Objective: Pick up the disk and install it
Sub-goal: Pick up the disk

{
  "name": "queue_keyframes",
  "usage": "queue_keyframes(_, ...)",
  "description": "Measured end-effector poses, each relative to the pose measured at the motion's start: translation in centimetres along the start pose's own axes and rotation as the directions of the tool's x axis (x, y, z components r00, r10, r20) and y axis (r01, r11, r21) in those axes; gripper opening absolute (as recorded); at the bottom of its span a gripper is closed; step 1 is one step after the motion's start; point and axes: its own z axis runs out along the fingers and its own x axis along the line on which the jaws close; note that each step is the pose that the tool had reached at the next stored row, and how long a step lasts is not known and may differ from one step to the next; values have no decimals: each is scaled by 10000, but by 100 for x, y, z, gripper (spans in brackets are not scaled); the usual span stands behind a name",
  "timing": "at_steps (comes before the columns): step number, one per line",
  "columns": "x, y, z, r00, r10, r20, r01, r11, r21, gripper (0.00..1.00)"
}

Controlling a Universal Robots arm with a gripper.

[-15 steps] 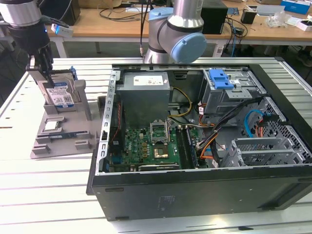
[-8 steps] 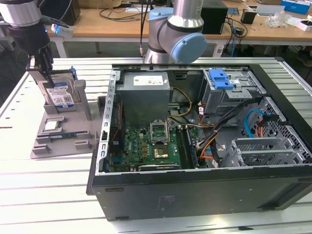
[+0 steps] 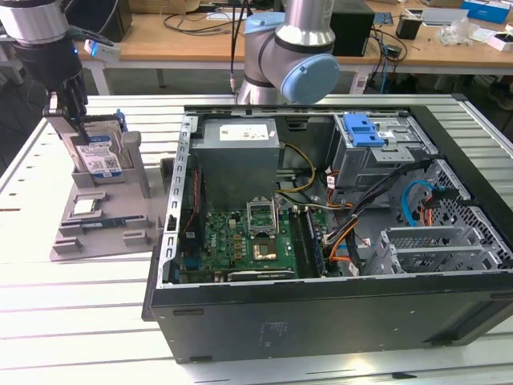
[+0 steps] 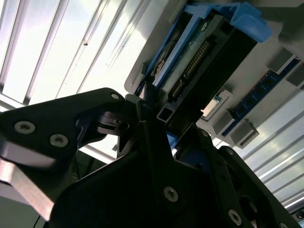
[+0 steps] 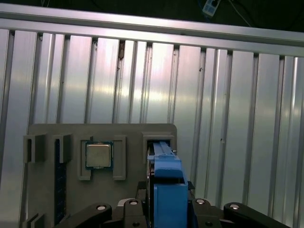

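Disk point(image 3: 99, 154) upright in gray holder point(image 3: 120, 228), end effector point(image 3: 74, 128) clamped on it. First wrist view shows chip point(image 5: 99, 155) seated in holder; open computer case point(image 3: 321, 321) beside holder.

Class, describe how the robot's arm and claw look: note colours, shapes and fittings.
The arm is built of round silver-grey metal tubes, with light blue caps on its joints. The claw is black. In both wrist views its flat, angular link plates carry small silver screw heads.
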Motion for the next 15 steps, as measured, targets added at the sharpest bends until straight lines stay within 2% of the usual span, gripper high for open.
queue_keyframes(8,-8,4,-141,10000,-1,3,1,10000,0,37)
queue_keyframes(15,-16,7,-250,10000,-2,49,2,10000,4,37)
